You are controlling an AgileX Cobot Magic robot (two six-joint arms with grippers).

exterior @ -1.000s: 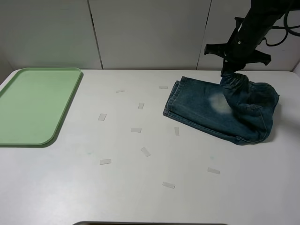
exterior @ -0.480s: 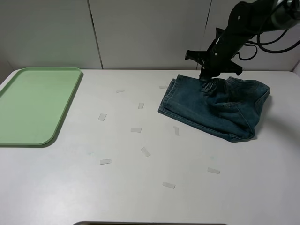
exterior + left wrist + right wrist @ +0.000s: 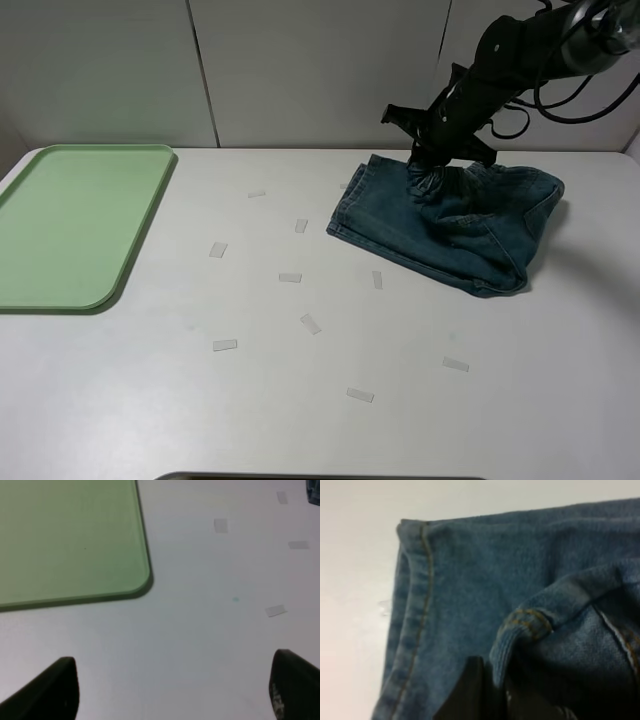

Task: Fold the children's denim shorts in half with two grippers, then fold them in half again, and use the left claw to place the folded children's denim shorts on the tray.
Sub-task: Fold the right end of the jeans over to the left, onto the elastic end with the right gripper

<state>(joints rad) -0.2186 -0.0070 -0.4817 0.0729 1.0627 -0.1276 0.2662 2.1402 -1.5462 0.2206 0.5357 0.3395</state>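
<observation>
Where the right gripper [image 3: 432, 168] meets the shorts [image 3: 460, 235], its tips sink into a bunched ridge of denim at the far edge, so the high view hides how the jaws stand. The right wrist view shows dark fingers [image 3: 480, 695] clenched on a rolled, stitched fold of cloth, with most of them cut off by the frame edge. The shorts lie on the right half of the table [image 3: 320, 430], toward its far side. They are folded over on themselves, with a hemmed edge facing left and a rumpled heap at the right. How many layers are stacked there, and which part is the waistband, I cannot tell. The right arm runs out of frame at the far right. The left gripper [image 3: 175, 690] is outside the high view. Its own wrist view shows only two black fingertips [image 3: 62, 685] at the frame's corners, spread wide and released, over the table beside the tray's near right corner. The tray [image 3: 70, 225] sits at the far left, its left edge cut off. Small pale tape bits [image 3: 290, 277] dot the table between tray and shorts.
</observation>
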